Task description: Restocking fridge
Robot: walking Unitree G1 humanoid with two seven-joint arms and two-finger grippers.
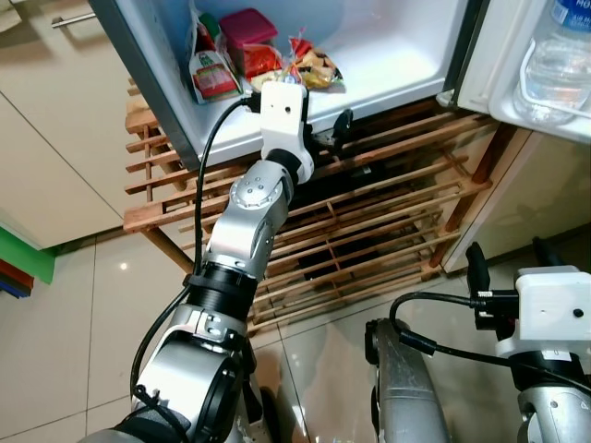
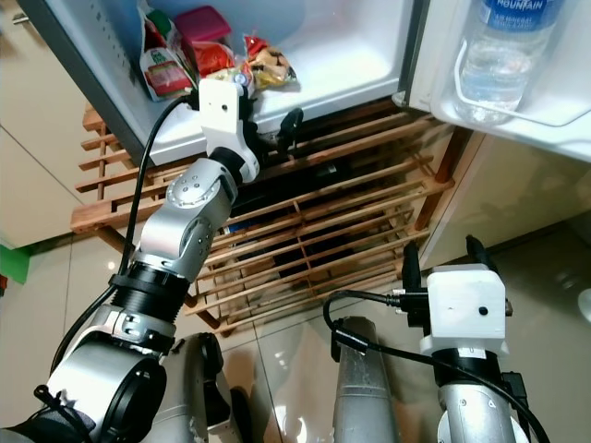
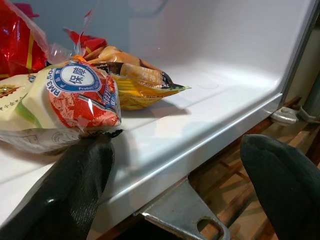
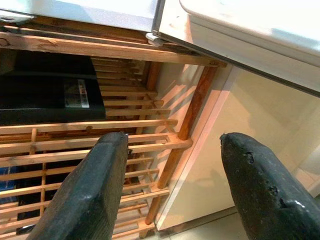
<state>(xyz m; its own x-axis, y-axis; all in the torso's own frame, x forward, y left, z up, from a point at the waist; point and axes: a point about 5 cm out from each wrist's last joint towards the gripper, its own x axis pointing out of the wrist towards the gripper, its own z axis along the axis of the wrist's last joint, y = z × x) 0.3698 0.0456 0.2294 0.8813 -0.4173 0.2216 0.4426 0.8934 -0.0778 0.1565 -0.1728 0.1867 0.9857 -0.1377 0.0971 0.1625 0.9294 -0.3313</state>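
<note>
Left gripper at the fridge shelf's edge, snack packets already inside.

The snack packets (image 3: 75, 102) lay on the white fridge shelf (image 3: 220, 95), at 11 o'clock in the head views, a red-lidded box (image 1: 247, 26) behind them. The left gripper (image 3: 175, 185) stood wide at the shelf's front lip, one finger (image 3: 70, 190) touching the nearest packet. The right gripper (image 4: 170, 185) hung wide, empty, at 4 o'clock, before the wooden rack (image 4: 100, 130). A water bottle (image 2: 494, 55) stood in the door.
</note>
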